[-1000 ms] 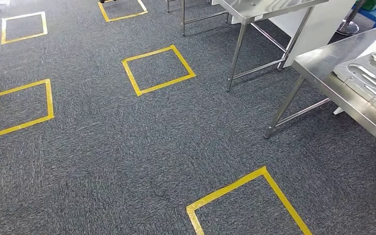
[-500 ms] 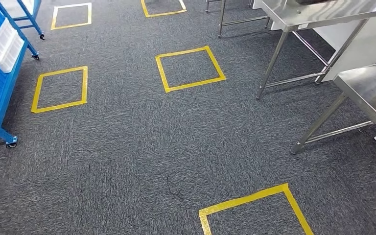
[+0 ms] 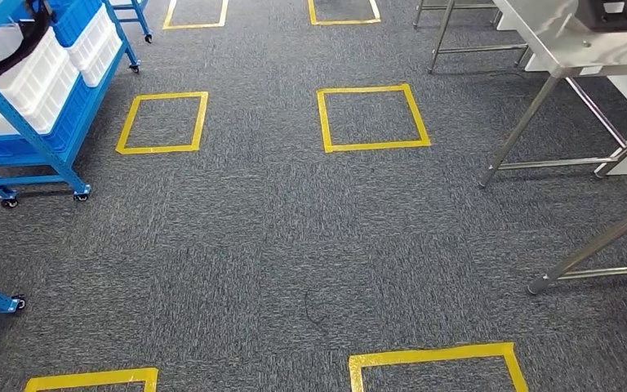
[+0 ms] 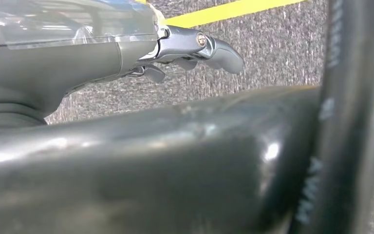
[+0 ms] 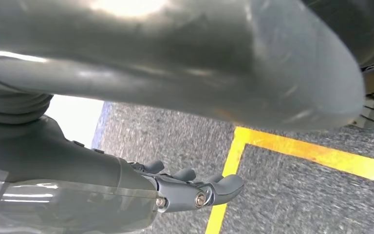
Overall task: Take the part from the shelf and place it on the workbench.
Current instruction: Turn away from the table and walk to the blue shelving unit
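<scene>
Looks down on grey carpet point(image 3: 237, 237), broad and open through the middle. Bounded on the left by a blue wheeled shelf point(image 3: 28, 135), its castor feet near the first yellow tape square point(image 3: 161, 149). Carries white bins point(image 3: 37, 77) on its tiers, with a dark curved band lying across the upper one. Cannot tell from here which item is the part; nothing in either hand.

Bounded on the right by steel benches: one top point(image 3: 567, 57) at the far right corner with a dark block point(image 3: 620, 12) on it, then a slanted leg point(image 3: 596, 245) of a nearer one, foot planted on the carpet. Leaves a wide lane between shelf and bench legs, marked by a second tape square point(image 3: 375, 147) mid-floor, with two more cut off at the far edge. Shows another square's edge point(image 3: 433, 354) close in at the bottom, and a strip point(image 3: 90, 380) at the bottom left beside a lone blue castor foot point(image 3: 0, 302).

Hangs low over the carpet in both wrist views. Left hand point(image 4: 185, 53): fingers stretched out loosely, apart, holding nothing, with a yellow tape line point(image 4: 233, 9) beyond the fingertips. Right hand point(image 5: 190, 187): same relaxed spread, empty, fingers reaching towards a tape corner point(image 5: 243, 134).
</scene>
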{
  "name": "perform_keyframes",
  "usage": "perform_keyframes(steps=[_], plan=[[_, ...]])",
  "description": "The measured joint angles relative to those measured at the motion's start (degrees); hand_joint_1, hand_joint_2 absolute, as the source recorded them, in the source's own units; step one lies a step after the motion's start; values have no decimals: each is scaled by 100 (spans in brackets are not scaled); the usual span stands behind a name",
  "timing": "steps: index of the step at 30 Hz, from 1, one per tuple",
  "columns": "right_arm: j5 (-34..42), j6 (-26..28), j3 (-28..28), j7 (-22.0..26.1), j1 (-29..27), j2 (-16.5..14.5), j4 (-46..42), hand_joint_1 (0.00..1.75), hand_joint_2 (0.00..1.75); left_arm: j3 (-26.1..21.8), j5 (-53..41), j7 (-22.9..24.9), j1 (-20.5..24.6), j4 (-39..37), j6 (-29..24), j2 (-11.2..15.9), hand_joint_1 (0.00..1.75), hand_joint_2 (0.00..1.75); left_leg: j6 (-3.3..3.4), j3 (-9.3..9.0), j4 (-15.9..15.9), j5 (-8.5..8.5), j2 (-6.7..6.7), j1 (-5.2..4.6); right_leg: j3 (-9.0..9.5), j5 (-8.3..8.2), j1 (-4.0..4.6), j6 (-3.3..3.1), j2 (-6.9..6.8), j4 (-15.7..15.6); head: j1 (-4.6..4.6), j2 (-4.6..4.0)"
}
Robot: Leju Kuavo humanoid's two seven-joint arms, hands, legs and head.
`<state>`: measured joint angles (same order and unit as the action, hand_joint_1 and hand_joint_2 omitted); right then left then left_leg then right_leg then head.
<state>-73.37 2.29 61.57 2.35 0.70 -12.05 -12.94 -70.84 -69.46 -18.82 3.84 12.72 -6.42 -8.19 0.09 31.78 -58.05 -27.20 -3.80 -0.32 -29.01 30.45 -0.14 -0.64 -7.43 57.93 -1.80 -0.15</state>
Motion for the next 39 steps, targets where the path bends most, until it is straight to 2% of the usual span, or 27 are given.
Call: perform_keyframes(steps=[1, 3, 5, 6, 7, 8, 9, 10, 12, 14, 16, 17, 18, 20, 22, 23, 24, 25, 27, 29, 31, 32, 34, 36, 37, 38, 39], plan=[[-10, 0, 5, 3, 16, 1, 0, 0, 0, -1, -4, 0, -12, -1, -2, 2, 0, 0, 30, -8, 30, 22, 63, 15, 18, 14, -9, 31, -13, 1, -1, 0], [-32, -2, 13, 8, 26, 2, 0, 0, 0, -2, -9, -2, -19, -1, -4, 5, 0, 0, 101, -39, 101, 78, 193, 50, -42, 177, -25, 85, 228, 191, -1, 0], [-49, -5, 20, 10, 11, 3, 0, 0, 0, -2, -15, -4, 0, -1, -5, 5, 0, 0, 151, -37, 127, 112, 329, 62, -338, 537, -47, 105, 584, 812, 1, 0], [-55, -8, 23, 9, 4, 3, 0, 0, 0, -2, -17, -5, 9, 0, -5, 7, 0, 0, 164, -25, 124, 118, 404, 57, -532, 701, -54, 108, 668, 1190, 1, 0], [-60, -13, 25, 8, 1, 3, 0, 0, 0, -2, -21, -6, 14, 0, -5, 8, 0, 0, 166, -21, 120, 118, 491, 54, -684, 772, -60, 112, 703, 1465, 1, 0], [-63, -18, 26, 7, -1, 3, 0, 0, 0, -2, -25, -7, 12, 0, -5, 10, 0, 0, 166, -21, 113, 117, 582, 52, -753, 724, -65, 116, 718, 1557, 1, 0], [-66, -22, 26, 6, -2, 3, 0, 0, 0, -2, -30, -7, 8, 0, -5, 11, 0, 0, 160, -28, 103, 113, 675, 52, -717, 561, -72, 118, 734, 1427, 1, 0], [-68, -26, 27, 5, -3, 4, 0, 0, 0, -2, -33, -7, 4, 0, -5, 13, 0, 0, 148, -35, 86, 106, 766, 54, -593, 324, -85, 118, 789, 1114, 1, 0], [-71, -27, 28, 4, -11, 5, 0, 0, 0, -2, -36, -6, 5, 0, -5, 12, 0, 0, 102, -16, 29, 80, 925, 53, -308, -18, -114, 103, 1058, 419, 1, 0], [-72, -28, 30, 3, -6, 5, 0, 0, 0, -1, -37, -6, 11, 0, -5, 12, 0, 0, 26, 36, -5, 71, 1053, 59, -200, -77, -106, 68, 1213, 131, 1, 0], [-73, -28, 30, -1, 14, 6, 0, 0, 0, 0, -38, -7, -4, 0, -6, 15, 0, 0, -58, 68, 8, 85, 1154, 78, -185, -89, -87, 5, 1100, 93, 1, 0], [-74, -28, 30, -3, 20, 7, 0, 0, 0, 0, -39, -7, -16, 0, -6, 16, 0, 0, -88, 84, -20, 66, 1091, 81, -164, -104, -88, -36, 1034, 60, 0, 0], [-75, -28, 30, -4, 18, 7, 0, 0, 0, 0, -43, -7, -20, 0, -6, 18, 0, 0, -111, 138, -137, -8, 953, 81, -143, -117, -92, -81, 958, 26, 1, 0], [-85, -30, 31, -5, 1, 8, 0, 0, 0, 1, -58, -7, -3, 0, -6, 19, 0, 0, -142, 411, -715, -317, 598, 84, -112, -117, -71, -149, 784, -11, 1, 0], [-108, -29, 31, -5, -11, 9, 0, 0, 0, 1, -76, -6, 18, 0, -5, 19, 0, 0, -171, 775, -1438, -606, 460, 101, -106, -95, -36, -180, 595, -8, 0, 0], [-121, -28, 31, -5, -10, 10, 0, 0, 0, 1, -82, -4, 14, 0, -5, 19, 0, 0, -178, 855, -1595, -618, 437, 105, -99, -81, -24, -182, 508, -8, 1, 0], [-133, -27, 31, -4, -7, 11, 0, 0, 0, 1, -86, -2, 4, 0, -4, 20, 0, 0, -179, 823, -1535, -524, 415, 107, -87, -66, -18, -179, 429, -7, -1, 0], [-140, -27, 31, -3, -2, 11, 0, 0, 0, 1, -90, 1, -8, 0, -4, 20, 0, 0, -168, 664, -1238, -342, 367, 105, -63, -48, -13, -171, 355, -7, -1, 0], [-149, -29, 31, 2, 5, 12, 0, 0, 0, 1, -92, 5, -11, 0, -4, 22, 0, 0, -111, 244, -440, -24, 101, 70, -4, -1, 6, -134, 217, -5, -1, 0], [-156, -33, 31, 8, 18, 14, 0, 0, 0, 1, -92, 9, 7, 0, -4, 24, 0, 0, -40, 50, -45, 64, -70, 18, 33, 34, 25, -83, 106, -4, 1, 0], [-167, -45, 31, 10, 52, 16, 0, 0, 0, -1, -91, 21, 1, 0, -4, 34, 0, 0, 21, 59, -9, 70, 39, -6, 65, 52, 28, -30, -1, -22, 1, 0], [-173, -53, 31, 8, 67, 20, 0, 0, 0, -1, -90, 27, -13, 0, -5, 39, 0, 0, 50, 44, 29, 89, 106, 1, 85, 79, 17, 0, 20, -9, 1, 0], [-181, -72, 31, 6, 71, 29, 0, 0, 0, -2, -90, 38, -20, 0, -6, 44, 0, 0, 119, -5, 111, 139, 238, 35, -8, 280, -4, 48, 290, 267, 3, 0], [-185, -87, 34, 5, 50, 36, 0, 0, 0, -2, -88, 45, -5, 0, -7, 45, 0, 0, 160, -11, 134, 162, 371, 49, -361, 643, -34, 65, 621, 975, 4, 0], [-186, -94, 37, 4, 44, 38, 0, 0, 0, -2, -86, 46, 3, 0, -7, 47, 0, 0, 167, -8, 132, 166, 451, 48, -563, 771, -44, 74, 686, 1339, 4, 0], [-186, -98, 42, 4, 40, 40, 0, 0, 0, -3, -83, 49, 7, 0, -8, 49, 0, 0, 167, -12, 129, 164, 537, 48, -705, 794, -54, 82, 712, 1560, 4, 0], [-186, -100, 46, 3, 38, 42, 0, 0, 0, -5, -80, 51, 6, 0, -8, 50, 0, 0, 161, -21, 123, 160, 630, 49, -755, 692, -67, 89, 726, 1576, 4, 0]])
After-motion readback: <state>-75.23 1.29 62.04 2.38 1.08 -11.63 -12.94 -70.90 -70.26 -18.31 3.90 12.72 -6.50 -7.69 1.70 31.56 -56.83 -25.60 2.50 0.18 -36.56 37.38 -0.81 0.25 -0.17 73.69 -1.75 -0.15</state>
